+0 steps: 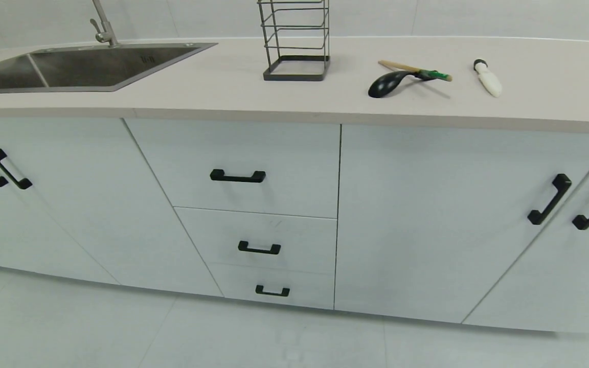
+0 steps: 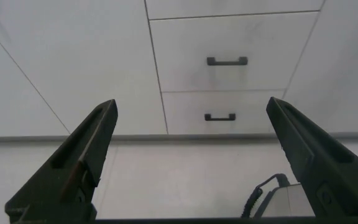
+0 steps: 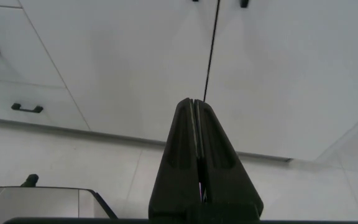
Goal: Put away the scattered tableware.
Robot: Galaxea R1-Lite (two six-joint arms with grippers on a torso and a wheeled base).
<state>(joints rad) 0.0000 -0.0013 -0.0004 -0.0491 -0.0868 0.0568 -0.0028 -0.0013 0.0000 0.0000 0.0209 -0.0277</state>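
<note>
Widely spread left hand point(image 2: 190, 104), right hand point(image 3: 194, 102) closed, facing cabinets point(image 3: 278, 68)

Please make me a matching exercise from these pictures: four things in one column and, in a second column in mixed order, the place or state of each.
Column 1
1 wire rack
2 black spoon
3 left gripper
4 right gripper

Column 2
A fingers shut together
B lying on the counter, to the right of the rack
C fingers wide apart
D standing upright on the counter, between the sink and the spoon

Pairs: 1-D, 2-B, 3-C, 4-A
</note>
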